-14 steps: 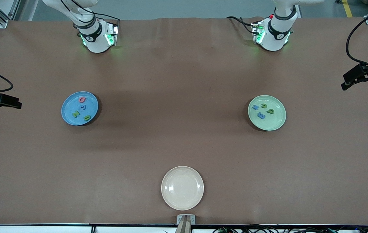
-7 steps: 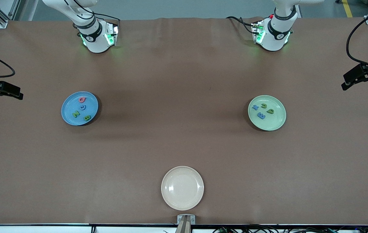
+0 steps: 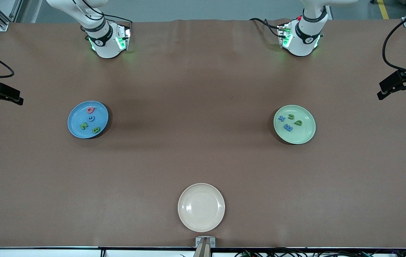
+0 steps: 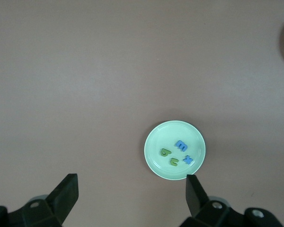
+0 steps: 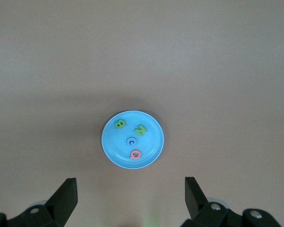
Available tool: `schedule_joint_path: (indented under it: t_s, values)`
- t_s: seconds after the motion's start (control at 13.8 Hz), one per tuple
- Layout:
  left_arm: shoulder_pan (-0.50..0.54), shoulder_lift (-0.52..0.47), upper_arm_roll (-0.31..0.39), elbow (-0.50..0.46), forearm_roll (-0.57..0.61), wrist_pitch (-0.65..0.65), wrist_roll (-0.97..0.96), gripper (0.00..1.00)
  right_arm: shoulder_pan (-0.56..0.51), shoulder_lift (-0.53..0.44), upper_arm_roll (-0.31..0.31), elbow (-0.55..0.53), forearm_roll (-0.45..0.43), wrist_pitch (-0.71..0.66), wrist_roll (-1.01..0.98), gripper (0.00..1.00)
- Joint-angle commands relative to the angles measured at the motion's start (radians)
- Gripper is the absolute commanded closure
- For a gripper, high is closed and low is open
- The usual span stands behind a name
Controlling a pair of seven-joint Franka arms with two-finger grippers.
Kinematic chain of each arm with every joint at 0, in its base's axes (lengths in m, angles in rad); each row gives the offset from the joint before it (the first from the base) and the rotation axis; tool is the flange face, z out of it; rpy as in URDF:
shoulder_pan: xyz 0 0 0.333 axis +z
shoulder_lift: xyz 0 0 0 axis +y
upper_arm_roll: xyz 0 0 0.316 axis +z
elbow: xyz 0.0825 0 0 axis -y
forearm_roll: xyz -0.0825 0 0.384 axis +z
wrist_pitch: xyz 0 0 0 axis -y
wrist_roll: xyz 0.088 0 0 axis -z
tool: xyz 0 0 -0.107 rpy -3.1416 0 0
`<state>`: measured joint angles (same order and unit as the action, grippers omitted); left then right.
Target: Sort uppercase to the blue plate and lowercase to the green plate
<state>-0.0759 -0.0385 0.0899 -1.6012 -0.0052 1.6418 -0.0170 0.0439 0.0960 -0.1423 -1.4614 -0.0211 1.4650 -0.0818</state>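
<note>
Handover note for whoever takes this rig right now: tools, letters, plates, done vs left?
Left tool: open, holding nothing, up at the left arm's end of the table.
Right tool: open, holding nothing, up at the right arm's end.
Blue plate holds all four uppercase: Q, C, N, B.
Green plate holds all four lowercase: x, u, b, m.
Cream plate, nearest the front camera, has nothing on it.
Done: sorting looks complete. Left: nothing visible on the table to move.
</note>
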Motion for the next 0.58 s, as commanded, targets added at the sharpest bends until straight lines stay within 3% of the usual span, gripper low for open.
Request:
schedule_joint_path:
  t_s: [0.0, 0.51]
  values:
    - [-0.001, -0.001, 0.005, 0.012, -0.003, -0.002, 0.025, 0.0, -0.074, -0.039, 0.07, -0.037, 0.018, 0.006, -0.001, 0.0]
    - [-0.001, -0.001, 0.005, 0.012, -0.003, -0.002, 0.025, 0.0, -0.085, -0.062, 0.086, -0.054, 0.018, 0.006, -0.001, 0.0]
